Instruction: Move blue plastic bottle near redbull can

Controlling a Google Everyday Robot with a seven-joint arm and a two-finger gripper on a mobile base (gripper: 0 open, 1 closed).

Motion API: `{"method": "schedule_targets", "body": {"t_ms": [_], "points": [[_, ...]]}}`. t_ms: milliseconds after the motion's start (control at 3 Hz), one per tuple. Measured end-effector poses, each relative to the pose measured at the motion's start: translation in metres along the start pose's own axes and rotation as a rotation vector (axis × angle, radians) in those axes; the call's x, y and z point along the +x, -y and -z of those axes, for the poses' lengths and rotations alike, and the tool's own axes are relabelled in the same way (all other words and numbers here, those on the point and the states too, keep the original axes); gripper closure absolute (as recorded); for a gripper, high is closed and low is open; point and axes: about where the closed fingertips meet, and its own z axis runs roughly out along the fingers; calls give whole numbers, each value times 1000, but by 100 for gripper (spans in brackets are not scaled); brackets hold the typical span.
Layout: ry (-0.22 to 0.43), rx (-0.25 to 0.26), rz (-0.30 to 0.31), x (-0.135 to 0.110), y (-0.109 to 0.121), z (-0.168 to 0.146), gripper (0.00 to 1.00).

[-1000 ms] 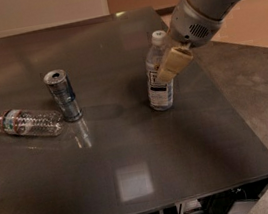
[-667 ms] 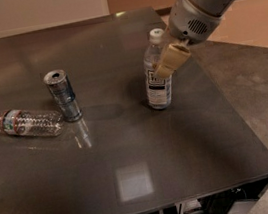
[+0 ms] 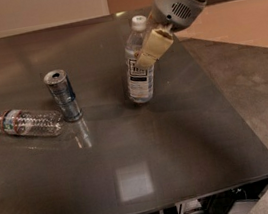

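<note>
Bottle of bluish plastic [image 3: 140,80] with a white cap is held upright just above the middle of the frame, slightly off the dark table [image 3: 181,147], its label facing forward. The gripper [image 3: 147,56] comes in from the upper right and is clamped on the bottle's shoulder, one tan finger [image 3: 155,46] lying across its right side. The redbull can [image 3: 63,95] stands upright at centre left, near the bottle but apart from it. A crinkled clear bottle [image 3: 25,123] lies on its side just left of the can. Whether any container holds liquid cannot be told.
</note>
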Motion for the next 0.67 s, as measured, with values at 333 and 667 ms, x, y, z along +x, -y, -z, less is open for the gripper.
{"method": "schedule_targets", "body": {"t_ms": [333, 667], "points": [[31, -23, 49, -32, 1, -9, 100], [36, -52, 104, -58, -3, -26, 100]]}}
